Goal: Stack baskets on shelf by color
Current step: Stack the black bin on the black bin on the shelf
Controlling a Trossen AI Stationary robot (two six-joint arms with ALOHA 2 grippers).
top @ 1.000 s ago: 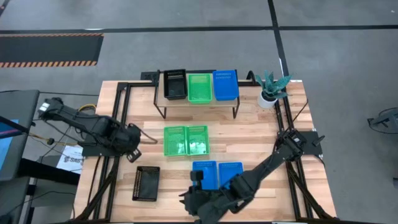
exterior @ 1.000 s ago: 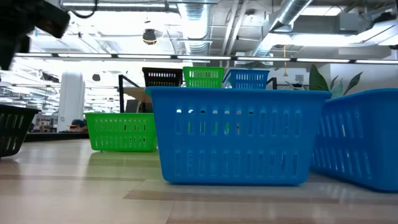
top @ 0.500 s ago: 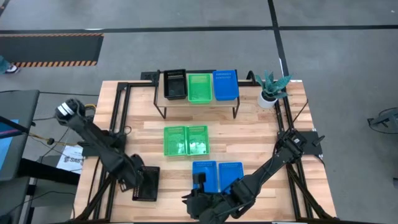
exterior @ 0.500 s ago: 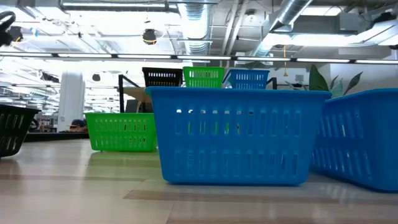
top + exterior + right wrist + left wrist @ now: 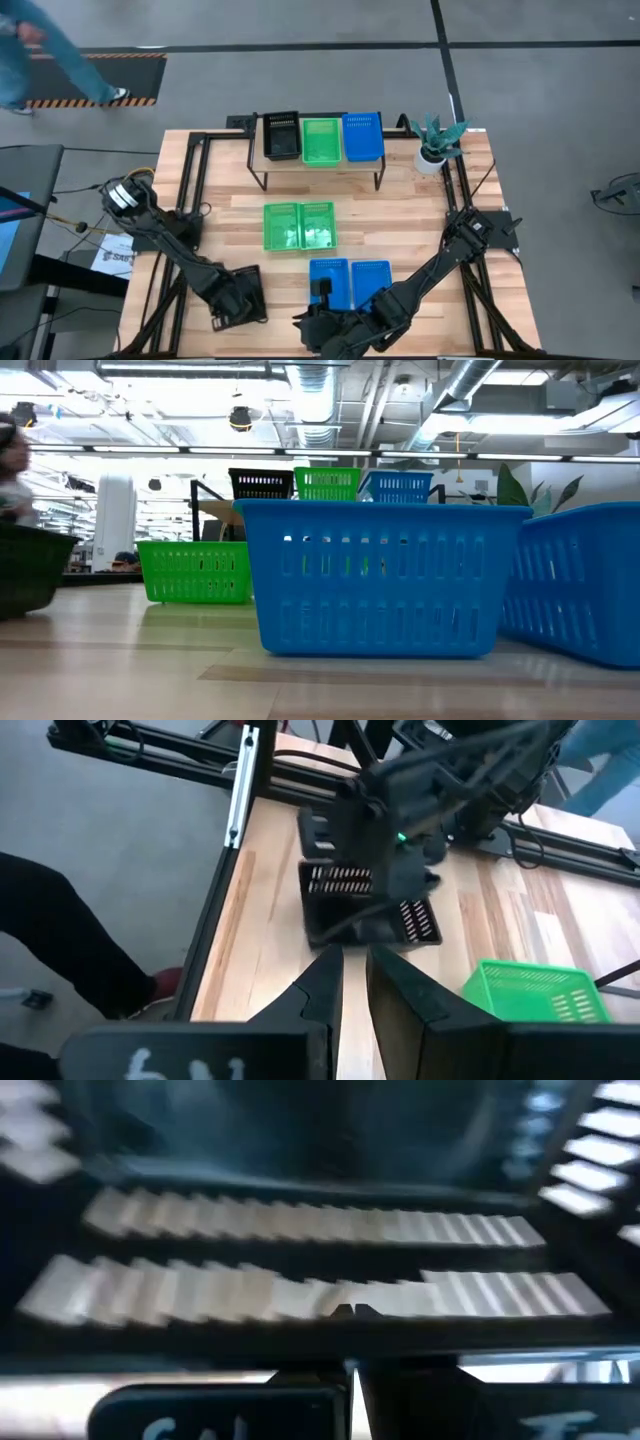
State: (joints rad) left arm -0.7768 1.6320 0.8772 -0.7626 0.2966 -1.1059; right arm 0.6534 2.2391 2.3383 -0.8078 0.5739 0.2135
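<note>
My left end effector (image 5: 232, 300) sits over the black basket (image 5: 247, 288) at the desk's (image 5: 400, 215) near-left corner; its grip I cannot tell. My right end effector (image 5: 354, 982) waits nearly closed, empty.

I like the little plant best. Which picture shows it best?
The high view: the potted plant shows whole, pot and leaves, at the table's far right corner beside the shelf. The low view catches only leaves behind blue baskets. Neither wrist view shows it.
</note>
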